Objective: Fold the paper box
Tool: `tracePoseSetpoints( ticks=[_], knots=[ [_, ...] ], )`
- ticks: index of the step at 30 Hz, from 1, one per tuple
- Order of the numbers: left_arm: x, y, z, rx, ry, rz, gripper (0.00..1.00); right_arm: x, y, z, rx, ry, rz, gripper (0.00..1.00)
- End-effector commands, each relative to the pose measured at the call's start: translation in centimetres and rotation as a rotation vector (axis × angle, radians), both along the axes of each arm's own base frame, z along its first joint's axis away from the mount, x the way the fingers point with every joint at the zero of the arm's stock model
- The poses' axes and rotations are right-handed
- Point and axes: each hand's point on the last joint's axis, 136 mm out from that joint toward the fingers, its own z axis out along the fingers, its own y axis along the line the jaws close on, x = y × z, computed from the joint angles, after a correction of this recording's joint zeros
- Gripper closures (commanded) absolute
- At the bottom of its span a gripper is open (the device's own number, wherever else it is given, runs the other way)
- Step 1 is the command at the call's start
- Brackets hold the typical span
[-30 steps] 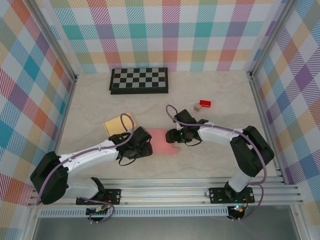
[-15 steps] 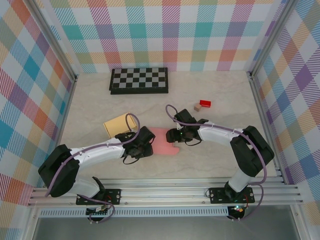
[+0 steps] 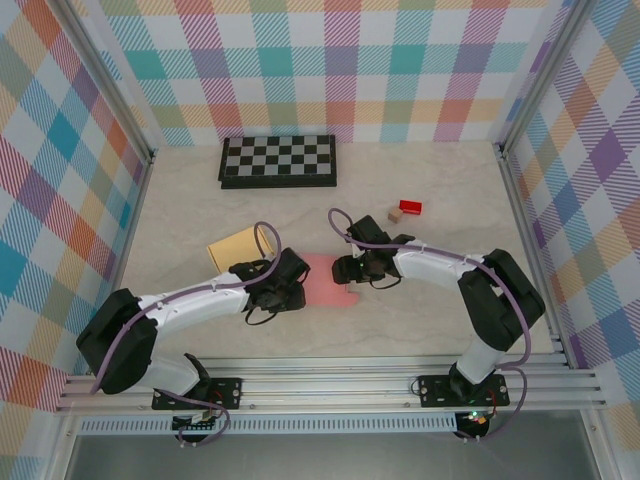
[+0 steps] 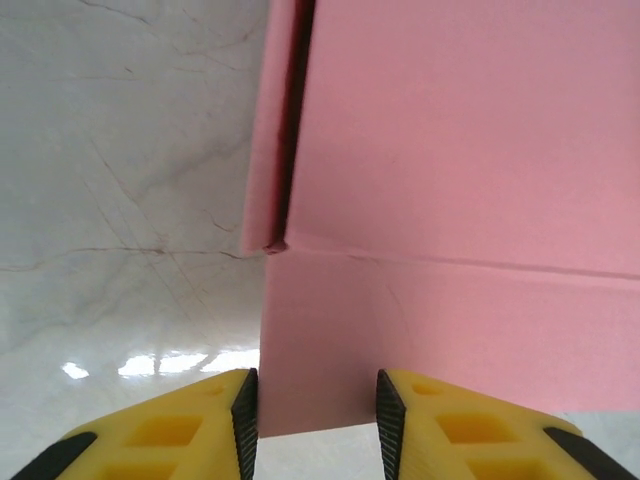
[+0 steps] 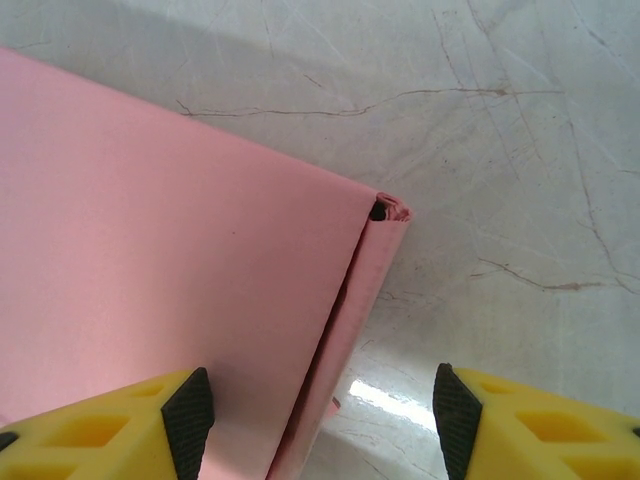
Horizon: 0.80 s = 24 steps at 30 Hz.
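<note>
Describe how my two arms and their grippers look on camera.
Both arms match. The left arm and right arm have white links, black joints and black shoulder housings, and each is trailed by a looping purple cable. The left gripper and right gripper have yellow plastic fingers with cut-out pockets and black inner pads.

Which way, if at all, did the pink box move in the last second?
Yes, slightly: the pink box slid a little toward the chessboard at the back, away from the arms' bases.
</note>
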Motion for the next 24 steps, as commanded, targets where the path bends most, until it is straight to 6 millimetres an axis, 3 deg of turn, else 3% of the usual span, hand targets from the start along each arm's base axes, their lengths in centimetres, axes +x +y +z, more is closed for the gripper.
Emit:
tracePoseSetpoints(
  ticks=[1, 7, 11, 17, 24],
  knots=[
    [0.1, 1.0, -1.9, 0.05, 0.011, -0.026, 0.63, -1.5, -2.2, -2.6, -0.121, 0.067, 0.011, 0.37],
    [0.6, 0.5, -2.6, 0.026, -0.016, -0.04, 0.66, -1.7, -2.5, -2.8, -0.132, 0.066, 0.02, 0.37],
    [1.0, 1.4, -2.6, 0.091, -0.031, -0.047, 0.71, -1.9, -2.6, -2.8, -0.136, 0.066, 0.025, 0.37],
    [1.1, 2.9, -2.2, 0.171, -0.045, -0.039, 0.62, -1.9, -2.8, -2.9, -0.149, 0.067, 0.035, 0.36],
    [1.0, 2.9, -1.8, 0.167, -0.036, -0.03, 0.58, -1.8, -2.9, -2.6, -0.163, 0.062, 0.039, 0.34]
  ],
)
